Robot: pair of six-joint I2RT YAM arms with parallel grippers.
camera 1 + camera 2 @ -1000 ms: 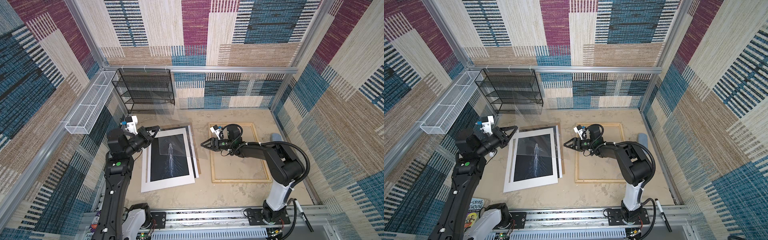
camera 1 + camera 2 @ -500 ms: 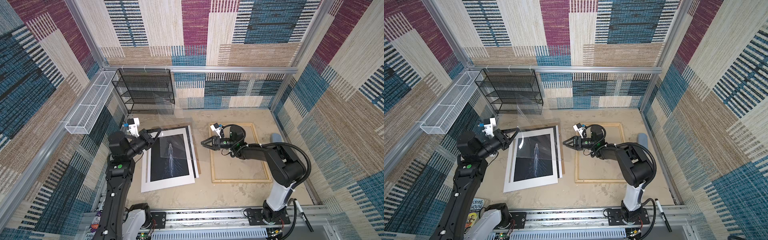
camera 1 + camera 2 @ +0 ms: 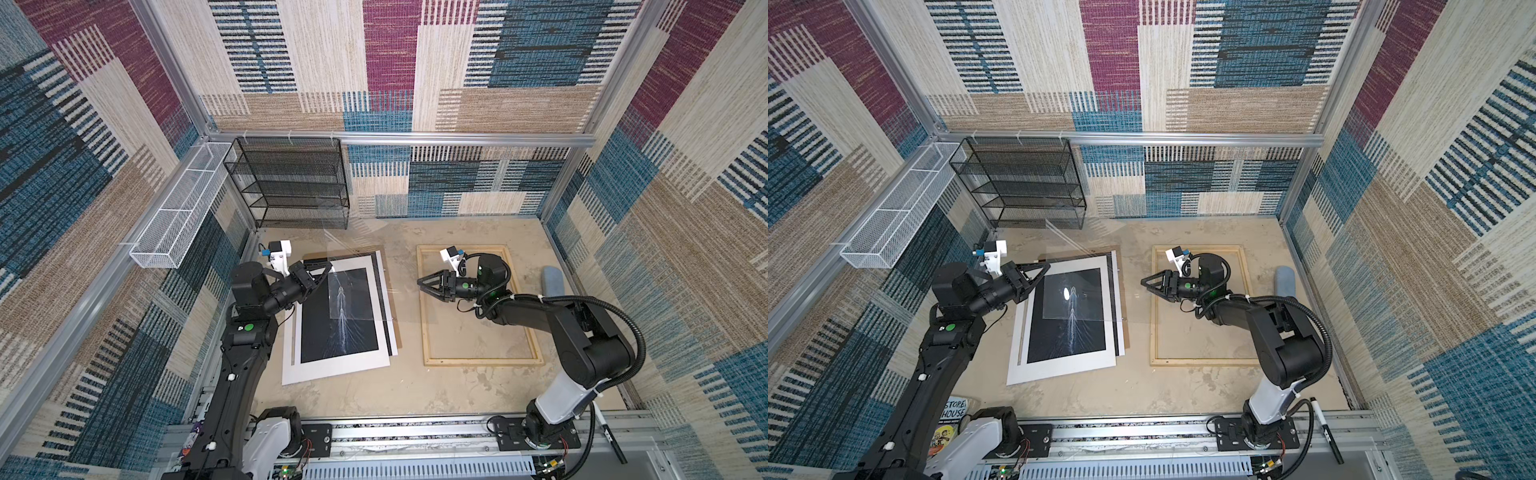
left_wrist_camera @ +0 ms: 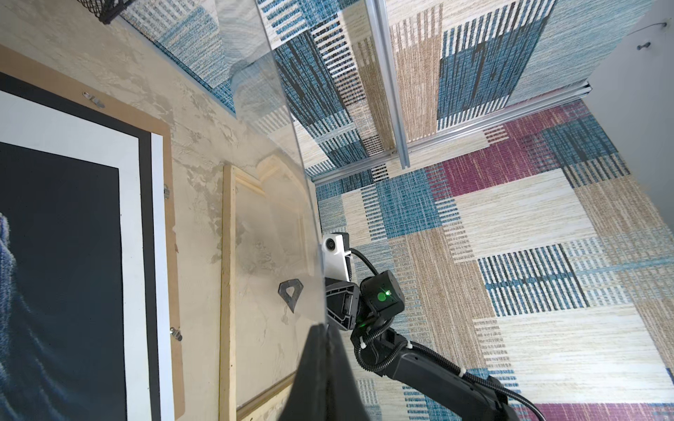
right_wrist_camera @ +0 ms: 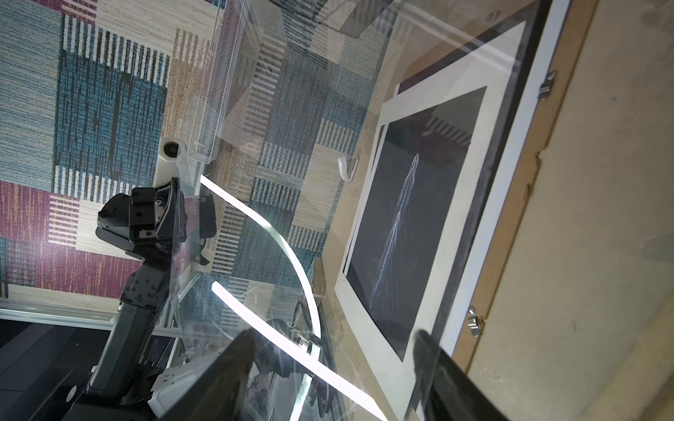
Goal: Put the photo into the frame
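The photo [image 3: 338, 316] [image 3: 1067, 316], black with a white streak and white margin, lies flat on the floor left of centre. The pale wooden frame [image 3: 478, 362] [image 3: 1200, 360] lies to its right with bare floor inside its rails. My left gripper [image 3: 328, 270] [image 3: 1047, 266] is shut on the edge of a clear pane [image 4: 284, 182] and holds it tilted above the photo. My right gripper [image 3: 420, 284] [image 3: 1144, 282] hovers open over the frame's left rail at the pane's other edge. In the right wrist view its fingers [image 5: 240, 364] straddle the pane [image 5: 291, 145]; contact is unclear.
Under the photo lie a white sheet, a black sheet and a brown backing board [image 3: 397, 332]. A black wire-mesh rack [image 3: 291, 183] stands at the back left. A white mesh basket [image 3: 178, 208] hangs on the left wall. A grey-blue object [image 3: 555, 282] lies by the right wall.
My left gripper has carried the pane a little to the right over the photo. My right gripper has drawn back slightly to the right and stays open.
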